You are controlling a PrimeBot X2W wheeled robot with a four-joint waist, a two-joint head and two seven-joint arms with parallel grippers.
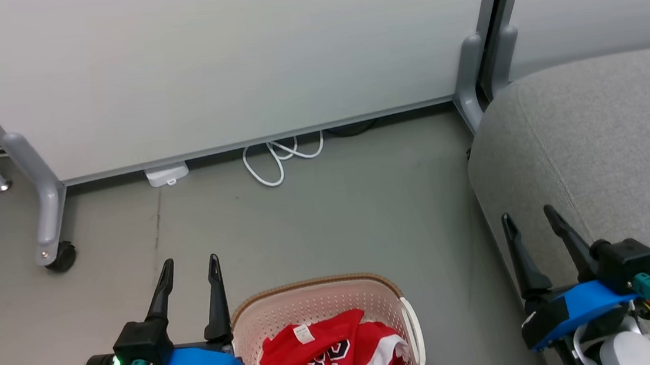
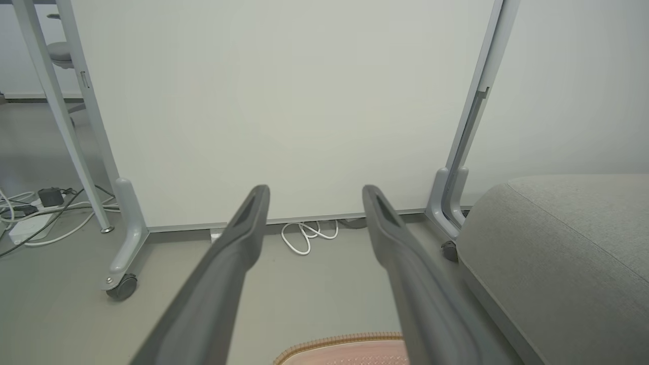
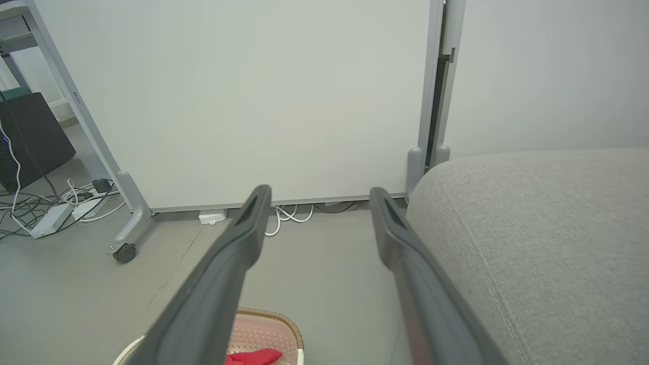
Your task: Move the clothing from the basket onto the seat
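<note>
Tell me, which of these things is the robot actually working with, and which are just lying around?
Part of the job:
- red clothing, lying in the basket
- cream basket
- grey seat, on the right

Just lying about:
- looped white cable
- small white box
- white partition and its castor

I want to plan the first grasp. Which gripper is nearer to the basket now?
Left. The left gripper hovers open just beside the left rim of the basket; the right gripper, also open, is well away to its right, by the seat edge.
</note>
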